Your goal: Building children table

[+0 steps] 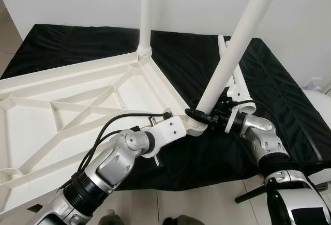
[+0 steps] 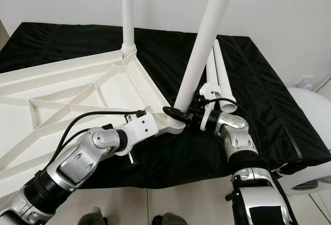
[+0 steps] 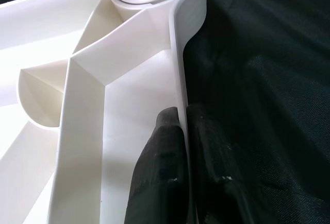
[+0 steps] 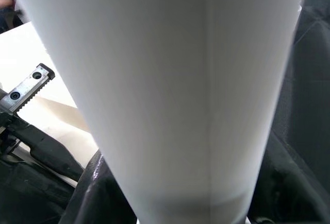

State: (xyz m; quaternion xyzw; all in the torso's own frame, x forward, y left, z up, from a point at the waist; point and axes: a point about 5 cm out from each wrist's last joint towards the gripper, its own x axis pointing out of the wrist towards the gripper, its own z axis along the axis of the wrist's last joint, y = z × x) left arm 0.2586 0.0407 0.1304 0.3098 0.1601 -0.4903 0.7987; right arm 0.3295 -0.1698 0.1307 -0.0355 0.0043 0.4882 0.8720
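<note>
A white plastic ribbed tabletop [image 1: 77,106] lies upside down on a surface covered by a black cloth [image 1: 279,90], its underside ribs facing up. One white plastic tube leg [image 1: 146,13] stands upright in the far corner socket. A second white tube leg [image 1: 235,49] leans in the near corner socket [image 1: 195,125], tilted toward the robot's right.

The left tool [image 3: 183,147] is clamped on the tabletop's thin edge wall just beside that near socket; in the left wrist view one black finger [image 3: 160,167] lies inside the wall and the other lies outside it against the cloth.

The right tool [image 1: 207,115] sits at the base of the leaning leg, its black fingers to either side of the tube and closed on it just above the socket. In the right wrist view the leg's white shaft rises directly in front of the camera.

Two loose white tube legs [image 2: 221,77] lie side by side on the cloth just behind the right arm.
</note>
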